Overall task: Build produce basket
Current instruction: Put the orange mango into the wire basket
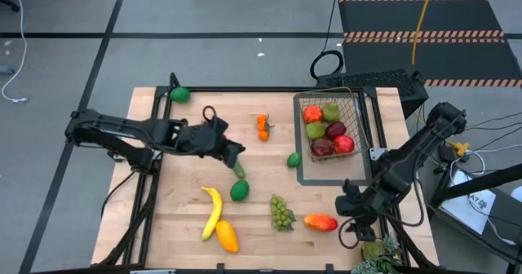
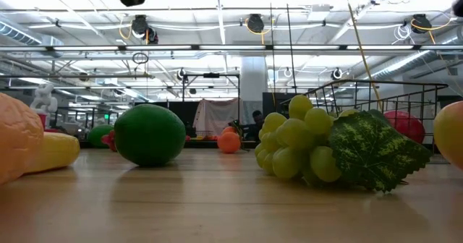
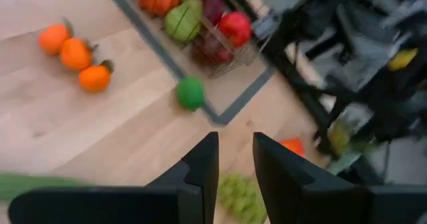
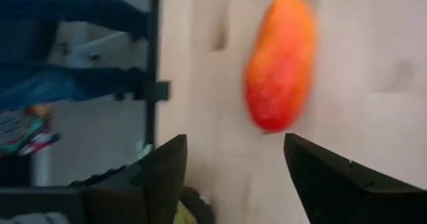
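Observation:
The wire basket (image 1: 330, 103) stands on a flat dark tray frame (image 1: 302, 172) at the far right and holds red apples, a green pear and an orange fruit. My left gripper (image 1: 236, 153) hovers mid-table with a narrow gap between its fingers (image 3: 235, 151), which hold nothing. A cucumber (image 1: 239, 169) lies on the table just beside it. My right gripper (image 1: 346, 214) is open and empty (image 4: 235, 151) at the near right. It faces a red-orange mango (image 4: 280, 61) that lies on the table (image 1: 320, 222).
Loose on the wood are a lime (image 1: 180, 95) at the far left, three oranges (image 1: 263, 125), a lime (image 1: 294, 159) by the tray frame, a green fruit (image 1: 239, 191), a banana (image 1: 214, 209), an orange-yellow fruit (image 1: 227, 236) and green grapes (image 1: 281, 213).

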Controlling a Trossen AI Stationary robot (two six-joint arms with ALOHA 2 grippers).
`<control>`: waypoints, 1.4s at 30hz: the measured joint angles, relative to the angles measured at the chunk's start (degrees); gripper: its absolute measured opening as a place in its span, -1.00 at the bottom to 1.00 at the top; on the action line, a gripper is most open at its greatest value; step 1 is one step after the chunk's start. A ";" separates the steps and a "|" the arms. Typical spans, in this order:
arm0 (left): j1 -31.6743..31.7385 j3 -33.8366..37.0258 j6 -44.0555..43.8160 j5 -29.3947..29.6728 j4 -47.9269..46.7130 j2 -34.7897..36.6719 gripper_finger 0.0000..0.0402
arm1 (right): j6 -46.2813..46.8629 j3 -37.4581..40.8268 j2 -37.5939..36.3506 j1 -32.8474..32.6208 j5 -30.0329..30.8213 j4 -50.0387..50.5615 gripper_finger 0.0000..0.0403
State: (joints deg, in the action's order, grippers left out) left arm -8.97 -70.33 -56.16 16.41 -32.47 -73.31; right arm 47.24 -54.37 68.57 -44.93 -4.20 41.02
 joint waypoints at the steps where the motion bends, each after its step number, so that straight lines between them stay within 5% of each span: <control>1: -0.07 -0.01 -0.95 0.37 1.53 -0.76 -0.54 | 0.03 1.52 -0.11 -0.38 -0.52 -2.08 0.28; 8: -1.22 0.01 -3.04 1.16 12.99 -6.41 -0.54 | -4.41 7.55 -0.15 -2.11 0.03 -13.36 0.55; 16: -6.33 -0.01 -1.89 2.99 22.51 -8.23 -0.54 | -11.46 8.48 0.21 -2.07 9.66 -10.08 0.66; 27: -11.24 -0.01 -3.41 7.21 15.81 -8.19 -0.54 | -14.78 11.58 7.48 -1.97 14.59 -23.50 0.66; 42: -11.70 -0.01 -2.05 9.72 12.88 -8.16 -0.54 | -10.15 12.11 16.75 0.41 14.55 -25.38 0.62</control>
State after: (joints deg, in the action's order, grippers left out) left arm -20.67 -70.35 -58.22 26.13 -19.59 -81.47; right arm 37.08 -42.26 85.32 -44.52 10.35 15.63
